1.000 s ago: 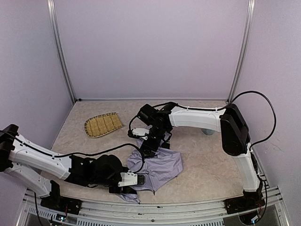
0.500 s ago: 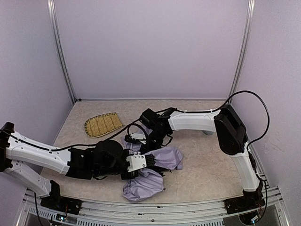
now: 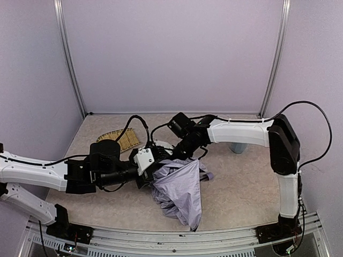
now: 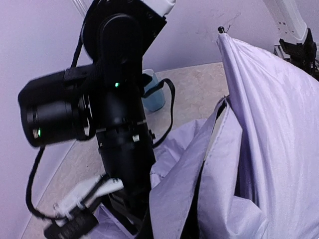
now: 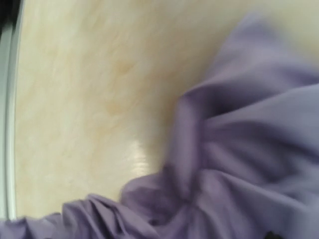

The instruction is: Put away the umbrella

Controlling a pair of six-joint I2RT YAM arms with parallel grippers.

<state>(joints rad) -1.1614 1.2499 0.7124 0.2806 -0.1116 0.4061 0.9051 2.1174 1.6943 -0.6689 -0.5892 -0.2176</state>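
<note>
Left end effector (image 3: 151, 167) reaches in from the left edge of the tabletop (image 3: 236, 182) and buries its tips in the bunched top of the umbrella (image 3: 179, 190). Fabric and its white housing cover the fingers, so I cannot tell whether they are apart, together or clamped on cloth. Its wrist camera does not settle it either. That view shows only the black wrist of the right arm (image 4: 119, 124) close up, a cable looping beside it, and lavender folds filling the right half, with one small black rib tip (image 4: 221, 30) poking up at the top.

The right end effector (image 3: 172, 154) comes in from the far right side and ends at the same bunched top, touching or nearly touching the left one. Its jaws are hidden under its own body, so their state cannot be told. The right wrist view is blurred — soft lavender creases over beige tabletop.

The umbrella lies half-collapsed near the middle of the tabletop, pale side up, its loose hem trailing toward the near edge and a strip of dark underside showing between folds. Shaft and handle are out of sight.

A woven tray (image 3: 115, 140) sits toward the far left corner, partly behind the left arm. A bluish cup (image 3: 238, 148) stands toward the far right, half hidden by the right arm.
</note>
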